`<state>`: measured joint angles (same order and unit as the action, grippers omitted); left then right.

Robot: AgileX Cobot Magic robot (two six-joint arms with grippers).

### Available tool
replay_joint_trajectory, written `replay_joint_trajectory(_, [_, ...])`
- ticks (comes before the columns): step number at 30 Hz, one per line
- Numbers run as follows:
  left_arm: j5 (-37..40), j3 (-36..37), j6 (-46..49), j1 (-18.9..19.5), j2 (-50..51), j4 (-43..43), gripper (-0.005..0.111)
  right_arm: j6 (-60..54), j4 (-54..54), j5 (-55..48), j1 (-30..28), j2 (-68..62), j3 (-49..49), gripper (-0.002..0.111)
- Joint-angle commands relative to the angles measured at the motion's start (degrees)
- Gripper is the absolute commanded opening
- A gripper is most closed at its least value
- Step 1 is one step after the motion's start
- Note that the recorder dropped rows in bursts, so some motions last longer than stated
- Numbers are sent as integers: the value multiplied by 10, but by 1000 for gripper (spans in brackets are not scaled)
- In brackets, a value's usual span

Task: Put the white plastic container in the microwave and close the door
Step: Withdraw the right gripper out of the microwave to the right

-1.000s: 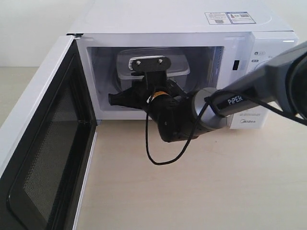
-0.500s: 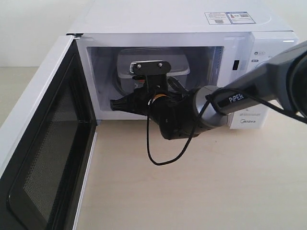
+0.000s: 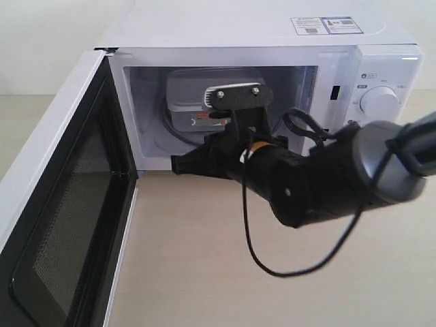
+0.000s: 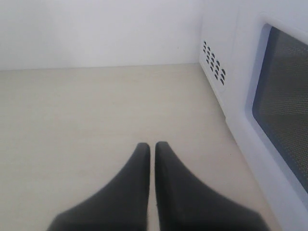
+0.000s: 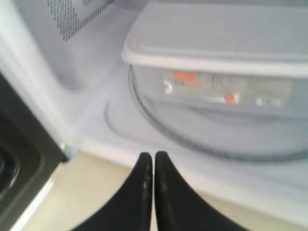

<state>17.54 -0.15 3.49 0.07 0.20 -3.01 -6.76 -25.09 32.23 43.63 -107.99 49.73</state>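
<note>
The white plastic container (image 3: 185, 95) sits inside the microwave (image 3: 259, 30) on the glass turntable (image 5: 192, 134). Its long axis runs left to right and its label (image 5: 202, 89) faces the near opening. The door (image 3: 61, 204) stands swung open at the left. The right pincer (image 5: 153, 161) is pressed together and empty, at the cavity's near sill. The left pincer (image 4: 152, 149) is together too, over the desk (image 4: 72, 110) beside the door.
</note>
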Motion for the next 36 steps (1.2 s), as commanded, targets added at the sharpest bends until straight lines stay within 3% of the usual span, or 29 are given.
replay_joint_trajectory(1, [0,1,0,3,-2,0,4,7,2,59,23,50,-98,1])
replay_joint_trajectory(7, [0,1,0,3,-2,0,4,37,2,133,57,100,-227,1])
replay_joint_trajectory(16, [0,1,0,3,-2,0,4,39,-29,295,62,173,-359,1])
replay_joint_trajectory(36, [-5,1,0,3,-2,0,4,-4,-80,318,62,188,-370,1])
